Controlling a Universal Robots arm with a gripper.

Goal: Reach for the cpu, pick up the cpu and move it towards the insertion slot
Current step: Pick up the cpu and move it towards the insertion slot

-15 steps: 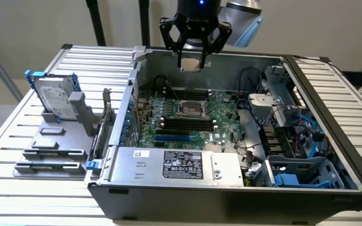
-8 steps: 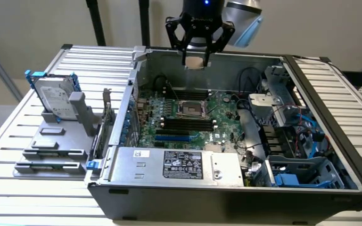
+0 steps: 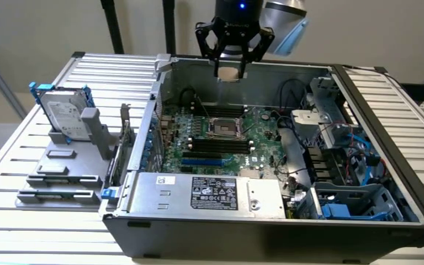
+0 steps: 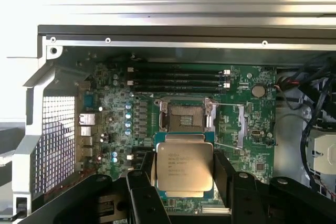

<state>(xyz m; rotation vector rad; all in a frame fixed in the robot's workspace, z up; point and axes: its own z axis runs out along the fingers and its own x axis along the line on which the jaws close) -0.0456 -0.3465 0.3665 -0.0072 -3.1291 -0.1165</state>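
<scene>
The black multi-link gripper is hanging above the motherboard inside the open grey computer case, jaws closed on the small flat square cpu with silvery metal top and blue-green rim. In the wrist view the gripper is clamping the cpu by two opposite edges, one black finger on each side, and the chip's printed lid is facing the camera. The chip is sitting clear of the board, held up in the air.

The square insertion slot with shiny metal frame and dark centre is lying in the middle of the green motherboard, well below the chip. In the wrist view the slot is showing just beyond the cpu's far edge, frame open, not touching the chip.

Long black memory slots are running just beside the socket, with more on its other side. A silver power supply box with a white label is sitting at the case's near edge.

Outside the case, at the exterior view's left, an upright silver hard drive with blue brackets is standing in a grey plastic fixture on the white slatted table.
</scene>
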